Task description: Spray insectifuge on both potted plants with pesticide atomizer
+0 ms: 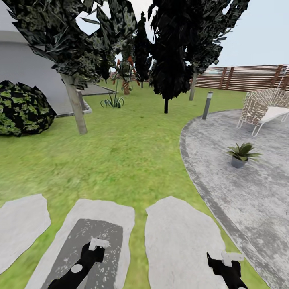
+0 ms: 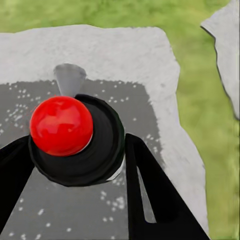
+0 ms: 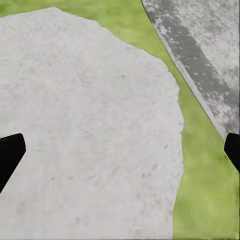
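I am in the garden, on the lawn (image 1: 120, 160). One potted plant (image 1: 242, 153), a low green rosette in a grey pot, stands on the round grey paving (image 1: 257, 200) ahead to my right. My left gripper (image 1: 97, 245) (image 2: 77, 140) hangs low over a stepping stone (image 1: 120, 212). It is shut on a round dark thing with a glossy red ball on top (image 2: 61, 125), which I take for the pesticide atomizer seen end-on. Tiny white specks (image 2: 112, 202) dot a dark patch of that stone. My right gripper (image 1: 228, 257) (image 3: 120, 150) is open over the neighbouring stone (image 3: 90, 130), holding nothing.
A tree trunk (image 1: 76, 106) and a dark bush (image 1: 22, 108) stand ahead to the left. A black tree (image 1: 166, 72) and a short bollard lamp (image 1: 207, 105) are ahead. A wicker seat (image 1: 263, 106) sits on the paving at the far right, a wooden fence (image 1: 249, 76) behind it.
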Controlling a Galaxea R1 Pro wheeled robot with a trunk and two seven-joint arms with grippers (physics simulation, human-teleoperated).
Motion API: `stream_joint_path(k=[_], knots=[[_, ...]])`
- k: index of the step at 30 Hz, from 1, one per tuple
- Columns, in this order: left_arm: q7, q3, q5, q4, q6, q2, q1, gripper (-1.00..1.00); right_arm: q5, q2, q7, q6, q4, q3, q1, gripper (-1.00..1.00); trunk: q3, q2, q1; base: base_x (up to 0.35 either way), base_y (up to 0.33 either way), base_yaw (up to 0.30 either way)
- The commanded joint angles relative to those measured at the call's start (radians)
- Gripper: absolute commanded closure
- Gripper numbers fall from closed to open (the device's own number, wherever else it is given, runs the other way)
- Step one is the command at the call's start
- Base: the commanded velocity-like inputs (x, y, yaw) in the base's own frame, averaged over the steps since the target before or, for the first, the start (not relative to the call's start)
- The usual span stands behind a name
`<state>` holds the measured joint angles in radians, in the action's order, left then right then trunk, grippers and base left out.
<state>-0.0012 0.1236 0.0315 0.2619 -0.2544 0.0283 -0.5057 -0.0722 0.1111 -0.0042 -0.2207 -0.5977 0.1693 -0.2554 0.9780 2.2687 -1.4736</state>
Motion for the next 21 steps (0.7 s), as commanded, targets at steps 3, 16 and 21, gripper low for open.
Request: stream_joint_path(k=[3, 16, 21], knots=[[0.0, 0.002, 0.003, 0.0, -0.003, 0.001, -0.001, 1.0, -0.008, -0.001, 0.0, -0.003, 0.002, 0.002, -0.001, -1.0, 0.001, 0.0, 0.0, 0.079, -0.268, -0.298], [0.0, 0.003, 0.002, -0.001, -0.003, 0.001, -0.001, 1.0, -0.008, -0.001, 0.0, -0.003, 0.002, 0.002, -0.001, -1.0, 0.001, 0.0, 0.0, 0.201, -0.218, -0.299], [0.0, 0.003, 0.002, 0.0, -0.003, 0.001, -0.001, 1.0, -0.008, -0.001, 0.0, -0.003, 0.002, 0.002, -0.001, -1.0, 0.001, 0.0, 0.0, 0.24, -0.189, -0.298]])
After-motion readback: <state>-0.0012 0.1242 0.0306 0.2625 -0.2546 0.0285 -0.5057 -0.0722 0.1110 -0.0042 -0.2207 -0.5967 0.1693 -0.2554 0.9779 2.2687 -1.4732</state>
